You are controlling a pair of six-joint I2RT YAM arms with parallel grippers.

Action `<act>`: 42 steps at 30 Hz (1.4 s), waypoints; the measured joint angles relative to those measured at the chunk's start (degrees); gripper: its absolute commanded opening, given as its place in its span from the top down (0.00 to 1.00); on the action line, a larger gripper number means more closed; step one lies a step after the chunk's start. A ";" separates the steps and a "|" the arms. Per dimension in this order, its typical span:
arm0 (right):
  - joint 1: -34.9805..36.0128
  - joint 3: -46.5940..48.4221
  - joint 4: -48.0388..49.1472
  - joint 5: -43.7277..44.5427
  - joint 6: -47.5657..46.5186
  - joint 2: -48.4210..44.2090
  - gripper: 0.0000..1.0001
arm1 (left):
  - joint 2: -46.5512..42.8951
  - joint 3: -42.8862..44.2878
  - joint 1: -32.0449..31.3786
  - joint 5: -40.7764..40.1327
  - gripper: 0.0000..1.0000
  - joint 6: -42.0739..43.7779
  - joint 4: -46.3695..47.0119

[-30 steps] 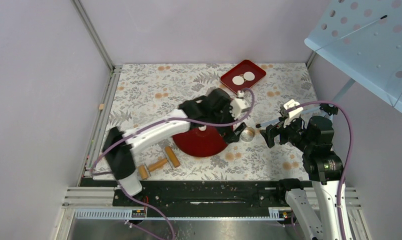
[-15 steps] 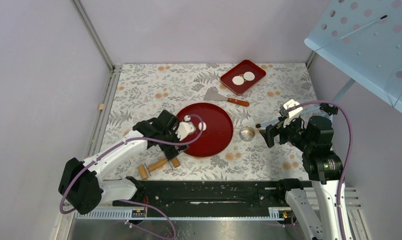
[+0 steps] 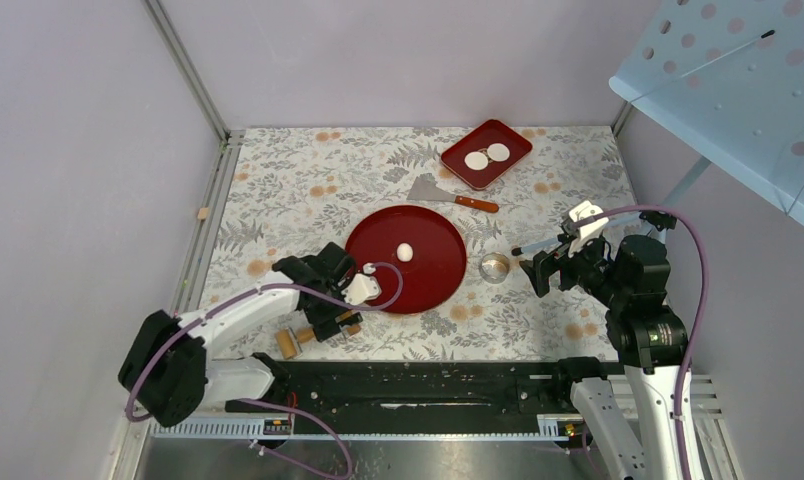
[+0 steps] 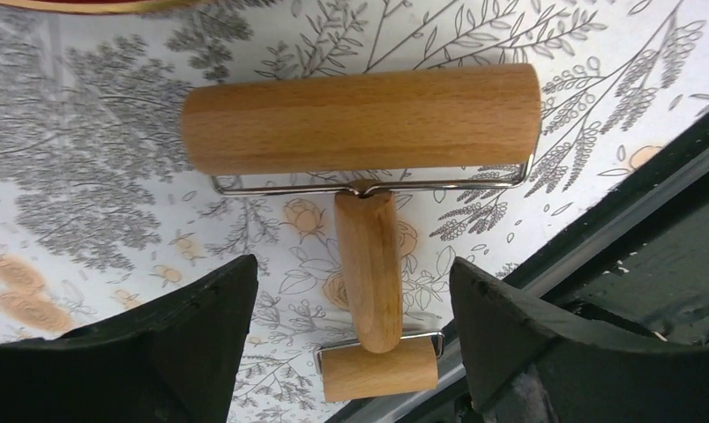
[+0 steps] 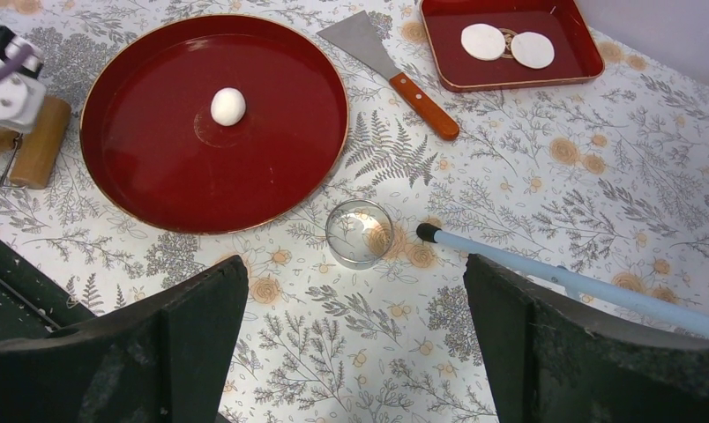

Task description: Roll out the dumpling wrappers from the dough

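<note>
Left wrist view: which way does the rolling pin (image 4: pixel 360 119) lie?
— Its handle points straight between the parted fingers of the left hand (image 4: pixel 351 278), ungrasped; the dough (image 3: pixel 405 252) sits on the round tray (image 3: pixel 433 285) beyond.

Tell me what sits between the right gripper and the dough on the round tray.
The metal ring cutter, on the tablecloth just off the tray, lies between the right gripper and the dough; the top view shows it.
</note>
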 measured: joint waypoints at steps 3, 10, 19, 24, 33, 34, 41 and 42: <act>0.00 0.00 0.00 -0.02 0.13 -0.09 0.02 | 3.61 -1.27 0.00 -0.28 0.28 -0.02 1.46; 0.02 0.00 0.02 -0.07 0.20 -0.28 0.02 | 9.51 -1.73 -0.04 -1.18 0.81 -0.79 3.23; 1.38 2.40 -0.63 -0.96 0.87 1.51 0.01 | 11.26 0.66 3.80 -2.12 1.00 -2.08 3.26; 2.45 10.01 -1.70 -4.57 2.34 6.62 0.01 | 2.49 9.92 15.32 3.56 1.00 -3.30 -1.27; 6.99 19.12 13.75 -18.56 18.03 19.85 0.01 | -5.84 34.69 20.17 16.74 1.00 -24.00 6.34; 8.02 19.47 14.99 -18.95 18.91 20.87 0.01 | -5.18 35.58 20.17 17.51 1.00 -26.99 7.69; 18.69 21.22 23.21 -14.91 22.53 34.16 0.01 | 3.98 35.74 20.55 18.91 1.00 -54.45 19.47; 19.85 21.00 23.89 -14.08 22.60 35.67 0.01 | 4.63 34.69 20.63 18.91 1.00 -57.86 20.81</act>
